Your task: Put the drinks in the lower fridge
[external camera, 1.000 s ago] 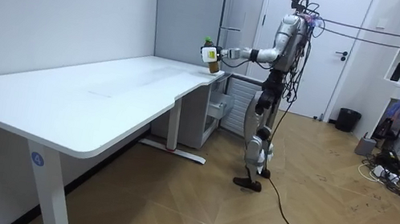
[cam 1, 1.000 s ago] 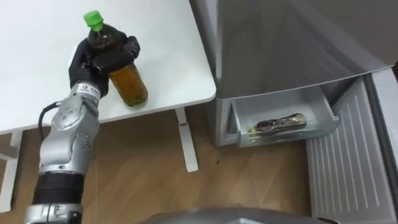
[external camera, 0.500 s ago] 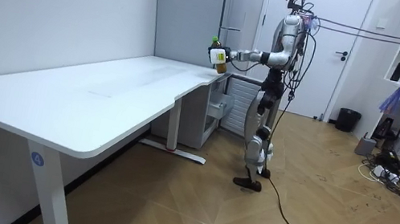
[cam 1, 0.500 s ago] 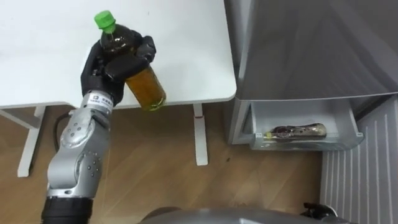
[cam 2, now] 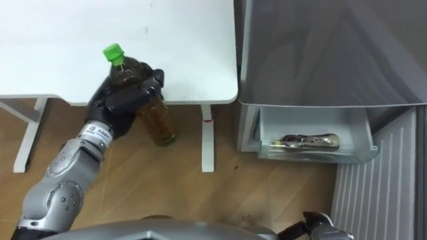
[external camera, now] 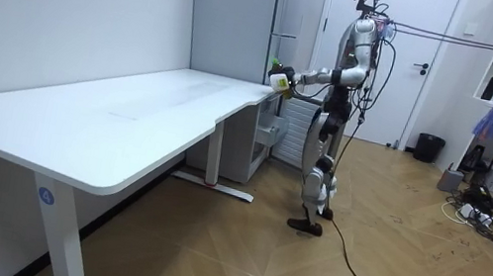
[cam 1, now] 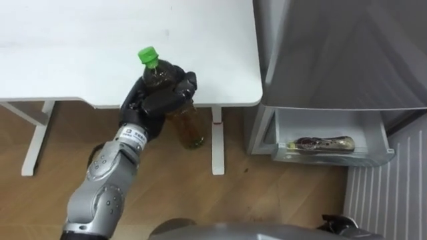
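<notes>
My left hand (cam 1: 157, 103) is shut on a bottle of amber tea (cam 1: 187, 127) with a green cap (cam 1: 148, 55). It holds the bottle upright, slightly tilted, in the air just past the white table's front edge (cam 1: 200, 101), over the wooden floor. In the room view the bottle (external camera: 279, 78) is between the table corner and the grey fridge (external camera: 246, 18). The lower fridge drawer (cam 1: 333, 157) stands pulled out to the right, with a dark bottle (cam 1: 323, 143) lying in it. A dark bit of my right hand (cam 2: 319, 227) shows at the lower right edge.
The white table (cam 1: 100, 40) fills the upper left; its leg (cam 1: 217, 143) stands between the held bottle and the fridge. The grey fridge body (cam 1: 347, 53) is at the upper right. A ribbed white panel (cam 1: 383, 200) lies at the lower right.
My left hand has carried the bottle off the tabletop, rightward and down toward the fridge. In the room view the arm has swung in toward my body. The eye view has shifted.
</notes>
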